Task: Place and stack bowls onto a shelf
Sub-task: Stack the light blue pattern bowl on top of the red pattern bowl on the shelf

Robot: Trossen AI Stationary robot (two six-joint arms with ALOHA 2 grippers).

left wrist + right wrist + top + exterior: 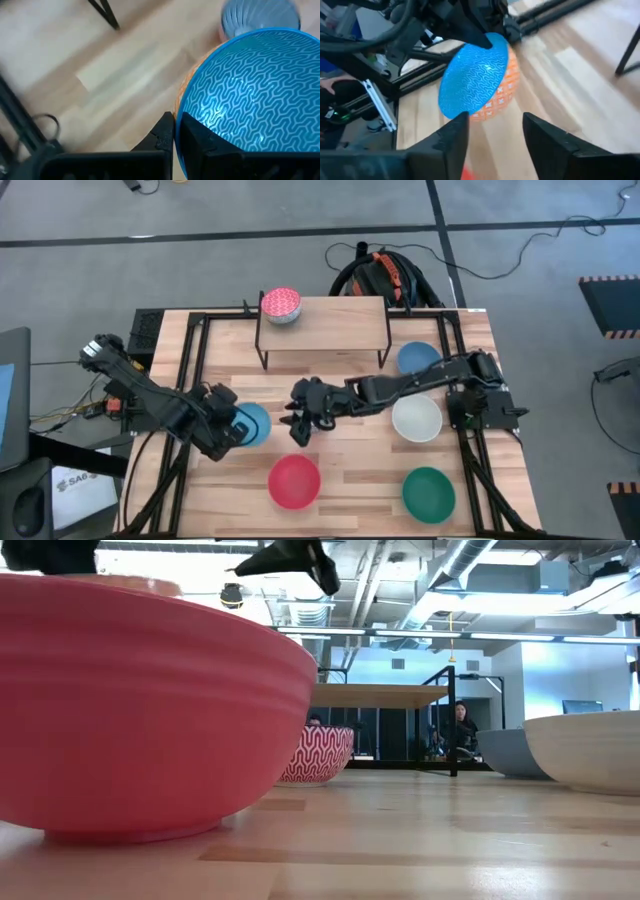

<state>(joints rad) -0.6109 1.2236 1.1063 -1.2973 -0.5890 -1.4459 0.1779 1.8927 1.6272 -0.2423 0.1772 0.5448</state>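
We saw the left gripper [232,432] at the near left of the table, its fingers [192,137] pinched on the rim of a blue patterned bowl [250,424], which tilted and showed an orange-and-white outside in the right wrist view [476,80]. The right gripper [298,423] hung just right of that bowl, near the table's middle, its two fingers [451,137] spread wide with nothing between them.

The shelf [323,320] stood at the far middle, and a red-and-white patterned bowl [281,306] sat on its left end. A red bowl [294,481] lay at the near edge, a teal green bowl [428,491] to its right, a white bowl [416,419] beyond that, and a light blue bowl [417,358] just right of the shelf.
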